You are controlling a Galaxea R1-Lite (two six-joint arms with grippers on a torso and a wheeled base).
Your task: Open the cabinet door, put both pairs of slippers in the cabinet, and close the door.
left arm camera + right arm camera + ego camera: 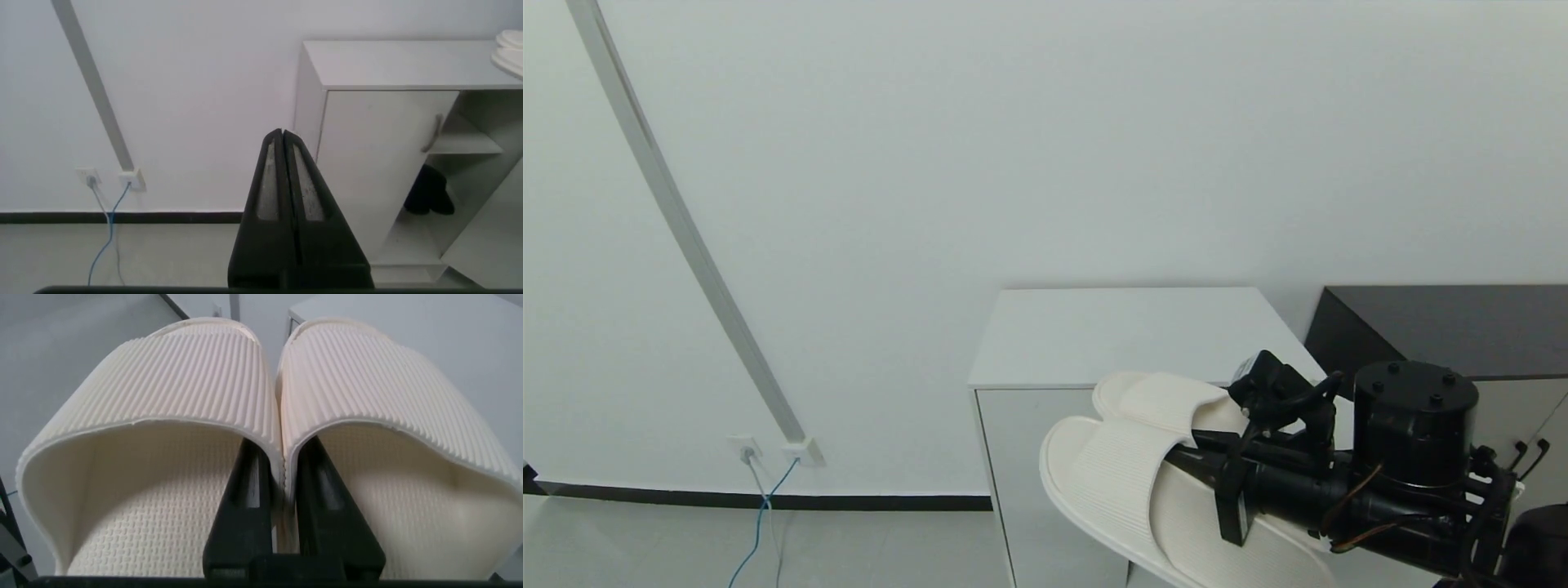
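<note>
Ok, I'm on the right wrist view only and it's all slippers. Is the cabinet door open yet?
Observer: Yes. In the left wrist view one side of the cabinet is open, with a shelf showing inside.
Operator: And where are my slippers relative to it?
Observer: In the head view the slippers sit in front of the cabinet, roughly level with its top edge, so seemingly above that shelf.
</note>
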